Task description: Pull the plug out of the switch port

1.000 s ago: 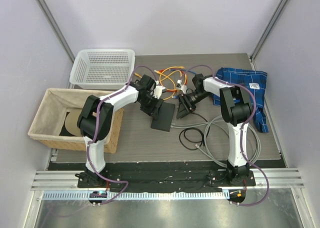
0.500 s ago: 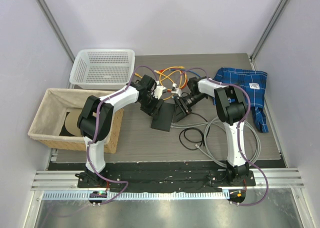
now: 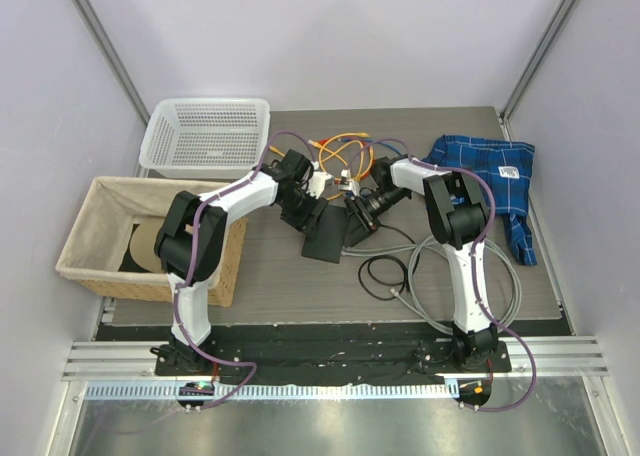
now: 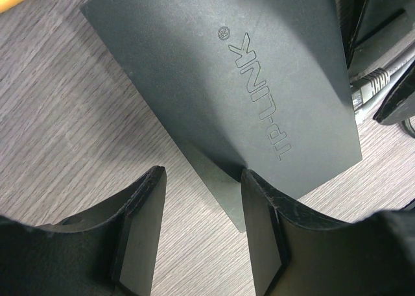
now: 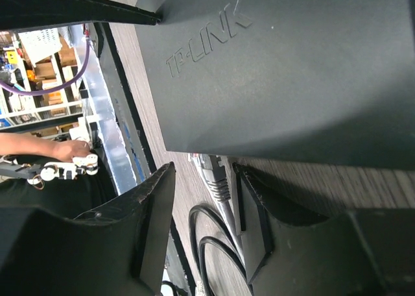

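Around the plug [image 5: 217,179], right fingers [image 5: 152,234] half-open.

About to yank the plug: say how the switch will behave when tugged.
The switch looks thin, flat and probably light, so it would likely slide or lift with the plug unless braced. Its matte shell seems rigid, not slippery.

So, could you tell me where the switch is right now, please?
In the top view, the switch lies mid-table, between the left tool and right tool.
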You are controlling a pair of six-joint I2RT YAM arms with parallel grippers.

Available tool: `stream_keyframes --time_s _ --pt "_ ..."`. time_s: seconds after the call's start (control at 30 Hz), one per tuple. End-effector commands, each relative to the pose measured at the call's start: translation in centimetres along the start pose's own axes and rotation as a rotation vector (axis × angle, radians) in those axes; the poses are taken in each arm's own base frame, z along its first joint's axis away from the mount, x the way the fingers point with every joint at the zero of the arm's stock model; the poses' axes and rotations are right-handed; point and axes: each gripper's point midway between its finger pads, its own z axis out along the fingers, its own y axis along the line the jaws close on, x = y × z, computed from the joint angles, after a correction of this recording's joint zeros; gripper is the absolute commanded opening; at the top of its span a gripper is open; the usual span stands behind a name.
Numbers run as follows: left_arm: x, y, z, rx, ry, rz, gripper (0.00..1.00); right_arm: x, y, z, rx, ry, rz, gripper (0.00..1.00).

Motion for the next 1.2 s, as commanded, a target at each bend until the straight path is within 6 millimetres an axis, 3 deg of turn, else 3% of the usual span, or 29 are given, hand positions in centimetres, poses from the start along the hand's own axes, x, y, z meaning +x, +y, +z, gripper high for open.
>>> stream_keyframes --time_s 0.0,0.77,1.17 --pt "5.2 2.8 2.7 -0.117 0.185 0.029 0.54 0.9 -2.8 1.3 0.09 0.072 -0.05 0.48" --pt "5.2 2.7 2.9 -0.112 0.187 0.026 0.54 1.6 -4.7 2.1 0.217 0.105 -0.035 0.33" --pt "5.3 2.8 3.0 -0.112 0.19 0.024 0.54 1.4 -6.2 1.7 0.33 0.091 -0.001 0.12"
